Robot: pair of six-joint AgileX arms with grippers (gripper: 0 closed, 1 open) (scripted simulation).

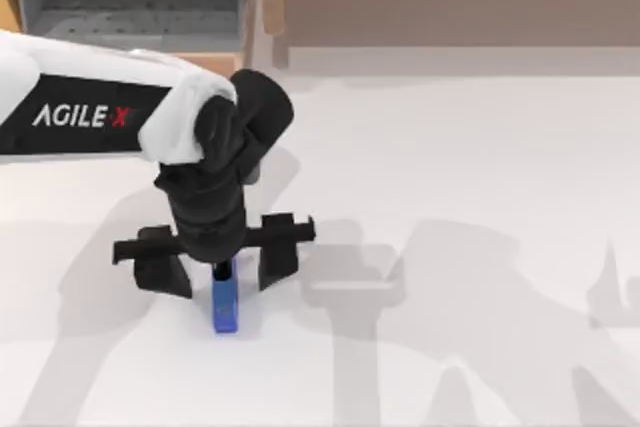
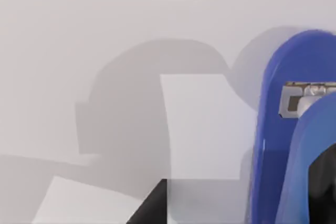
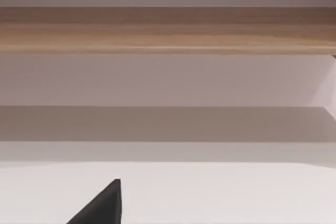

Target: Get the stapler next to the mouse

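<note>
The left gripper (image 1: 226, 265) stands with its two fingers (image 1: 276, 259) spread wide apart, and the blue stapler (image 1: 225, 305) lies on the white table (image 1: 480, 197) between them, its far end poking out past the fingertips. If the fingers close off-centre, the narrow bar could twist or skid away. No mouse is visible nearby.

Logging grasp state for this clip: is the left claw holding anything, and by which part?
Nothing held. The left claw is open, its fingers spread wide either side of the stapler, which lies on the table beneath it.
</note>
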